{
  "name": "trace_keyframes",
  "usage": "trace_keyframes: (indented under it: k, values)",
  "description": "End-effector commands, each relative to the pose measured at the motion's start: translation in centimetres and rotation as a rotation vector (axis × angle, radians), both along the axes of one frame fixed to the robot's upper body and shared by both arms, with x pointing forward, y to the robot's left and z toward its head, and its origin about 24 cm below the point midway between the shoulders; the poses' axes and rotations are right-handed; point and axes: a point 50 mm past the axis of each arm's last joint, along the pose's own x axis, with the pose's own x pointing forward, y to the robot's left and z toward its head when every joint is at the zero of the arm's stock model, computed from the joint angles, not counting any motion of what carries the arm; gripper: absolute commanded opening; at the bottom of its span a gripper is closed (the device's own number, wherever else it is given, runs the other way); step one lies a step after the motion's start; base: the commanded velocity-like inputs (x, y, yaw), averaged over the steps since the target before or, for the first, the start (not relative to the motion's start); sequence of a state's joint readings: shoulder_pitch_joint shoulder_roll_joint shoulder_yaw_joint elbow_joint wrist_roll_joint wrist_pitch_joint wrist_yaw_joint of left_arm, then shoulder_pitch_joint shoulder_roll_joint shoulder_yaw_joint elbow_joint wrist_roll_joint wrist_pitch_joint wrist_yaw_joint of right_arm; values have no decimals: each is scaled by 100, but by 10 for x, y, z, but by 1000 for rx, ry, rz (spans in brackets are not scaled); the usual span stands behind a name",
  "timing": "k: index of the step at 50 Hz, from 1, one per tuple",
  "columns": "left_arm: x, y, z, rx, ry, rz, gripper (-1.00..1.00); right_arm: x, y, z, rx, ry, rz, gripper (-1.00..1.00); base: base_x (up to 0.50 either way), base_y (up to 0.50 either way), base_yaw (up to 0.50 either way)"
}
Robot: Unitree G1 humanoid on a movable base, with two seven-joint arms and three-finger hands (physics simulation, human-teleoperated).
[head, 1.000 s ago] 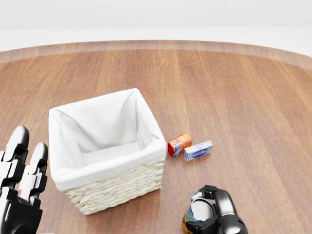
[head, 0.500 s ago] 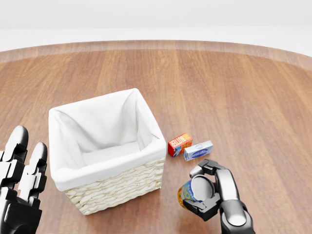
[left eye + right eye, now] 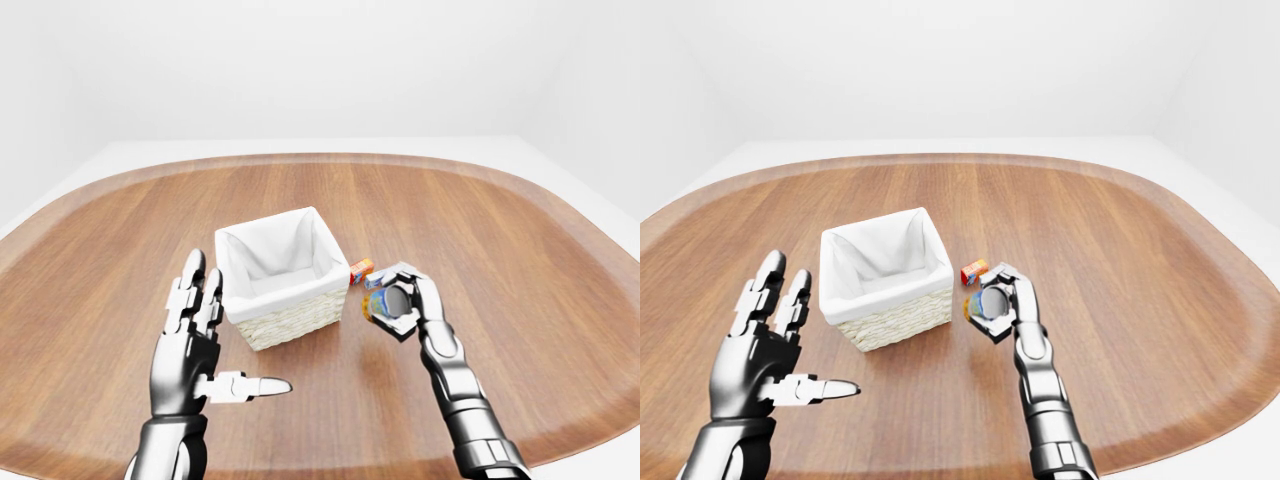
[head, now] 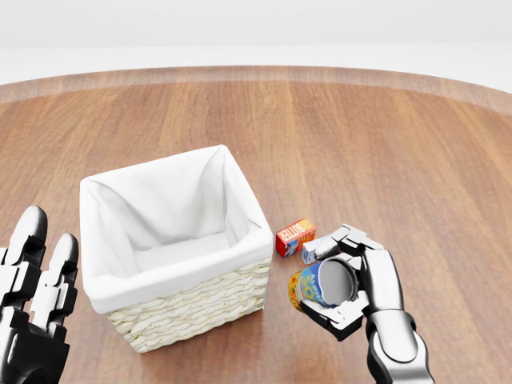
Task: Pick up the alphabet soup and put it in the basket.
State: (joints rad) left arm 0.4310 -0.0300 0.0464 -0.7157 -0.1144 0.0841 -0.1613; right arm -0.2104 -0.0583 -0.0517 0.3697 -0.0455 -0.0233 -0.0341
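The alphabet soup can, orange and blue with a grey metal end facing me, is lifted off the table in my right hand, whose fingers are shut round it. It hangs just right of the wicker basket, about level with its rim. The basket has a white cloth lining and nothing shows inside it. My left hand is open with fingers spread, at the basket's lower left in the left-eye view, holding nothing.
A small red-and-orange box lies on the wooden table right of the basket. A white-and-blue box beside it is mostly hidden behind my right fingers. The table's rounded edge runs round the scene.
My right hand has risen from the bottom of the head view, carrying the can up and towards the small boxes. The left hand and basket have stayed put.
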Motion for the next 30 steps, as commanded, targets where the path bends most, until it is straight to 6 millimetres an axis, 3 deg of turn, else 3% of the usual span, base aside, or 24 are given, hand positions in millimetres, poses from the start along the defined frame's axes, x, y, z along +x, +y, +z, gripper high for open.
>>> trace_keyframes:
  k: [1, 12, 13, 17, 18, 25, 30]
  values:
    - [1, 0, -1, -1, 3, -1, 100, 0, 0, 27, -3, -80, -8, -100, 0, 0, 0]
    - [1, -1, -1, 0, 3, -4, 100, 2, 1, 37, -5, -97, -10, -100, 0, 0, 0]
    - [2, -2, -1, 2, 4, -6, 100, 7, 1, 50, -9, -150, -13, -100, 0, 0, 0]
    - [2, -2, -1, 2, 4, -6, 100, 7, 1, 51, -10, -154, -13, -100, 0, 0, 0]
    - [1, -2, -1, 4, 4, -6, 100, 7, 5, 64, -8, -208, -4, -100, 0, 0, 0]
    - [1, -2, -1, 3, 5, -6, 100, 4, 9, 85, -8, -301, 13, -100, 0, 0, 0]
    - [1, -2, -1, 3, 5, -6, 100, 4, 9, 86, -8, -302, 13, -100, 0, 0, 0]
